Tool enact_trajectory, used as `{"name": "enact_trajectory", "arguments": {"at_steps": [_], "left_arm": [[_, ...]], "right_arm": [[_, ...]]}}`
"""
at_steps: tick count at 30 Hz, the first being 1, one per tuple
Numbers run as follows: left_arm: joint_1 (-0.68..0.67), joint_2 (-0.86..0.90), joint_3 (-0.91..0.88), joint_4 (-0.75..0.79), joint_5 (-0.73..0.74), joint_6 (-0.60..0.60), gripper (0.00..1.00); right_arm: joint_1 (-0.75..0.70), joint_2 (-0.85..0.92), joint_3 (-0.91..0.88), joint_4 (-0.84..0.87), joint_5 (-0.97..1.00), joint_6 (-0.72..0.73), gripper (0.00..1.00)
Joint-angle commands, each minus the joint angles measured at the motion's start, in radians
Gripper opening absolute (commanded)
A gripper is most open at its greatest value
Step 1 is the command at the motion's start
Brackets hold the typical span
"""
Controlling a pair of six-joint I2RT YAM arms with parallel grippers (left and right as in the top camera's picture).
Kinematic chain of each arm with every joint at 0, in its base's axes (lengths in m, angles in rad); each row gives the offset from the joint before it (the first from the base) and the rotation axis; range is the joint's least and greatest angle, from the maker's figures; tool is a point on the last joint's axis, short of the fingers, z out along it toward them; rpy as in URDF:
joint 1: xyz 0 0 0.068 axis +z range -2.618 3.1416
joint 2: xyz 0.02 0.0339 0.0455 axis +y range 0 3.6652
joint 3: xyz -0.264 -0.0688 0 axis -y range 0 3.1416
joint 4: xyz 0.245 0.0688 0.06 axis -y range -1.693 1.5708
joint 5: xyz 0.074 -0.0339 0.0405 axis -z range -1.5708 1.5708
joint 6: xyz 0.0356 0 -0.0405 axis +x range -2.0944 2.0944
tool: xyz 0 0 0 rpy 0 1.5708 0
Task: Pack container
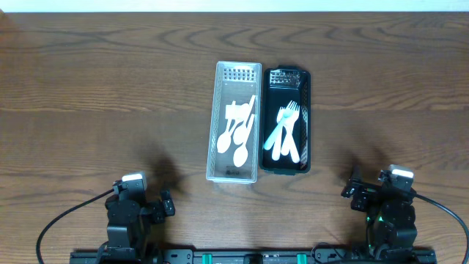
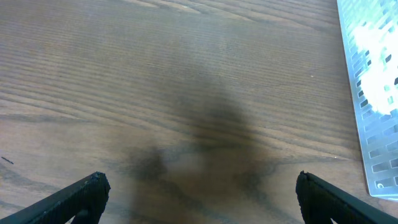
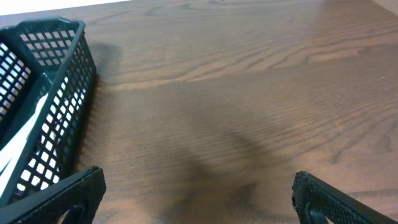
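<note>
A white mesh basket (image 1: 220, 132) stands at the table's middle and holds several white plastic spoons (image 1: 238, 132). A black mesh basket (image 1: 306, 110) stands touching its right side and holds several white plastic forks (image 1: 285, 132). My left gripper (image 1: 167, 204) is open and empty near the front left; the white basket's corner (image 2: 373, 124) shows at the right of its wrist view. My right gripper (image 1: 352, 192) is open and empty near the front right; the black basket (image 3: 62, 93) shows at the left of its wrist view. Fingertips span bare wood (image 2: 199, 193) (image 3: 199, 193).
The wooden table (image 1: 95, 95) stretches wide on both sides of the baskets. Black cables curve outward from both wrists toward the front edge (image 1: 58, 220).
</note>
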Motion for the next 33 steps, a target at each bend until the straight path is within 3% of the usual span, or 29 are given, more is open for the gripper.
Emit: {"name": "enact_trajectory", "arguments": {"at_steps": [1,33], "left_arm": [[0.005,-0.005,-0.003,-0.002,-0.004,-0.005,0.98],[0.005,-0.005,-0.003,-0.002,-0.004,-0.005,0.98]], "right_arm": [[-0.007,-0.023,-0.026,0.003,0.01,-0.013,0.99],[-0.007,-0.023,-0.087,-0.001,-0.017,-0.014,0.99]]}}
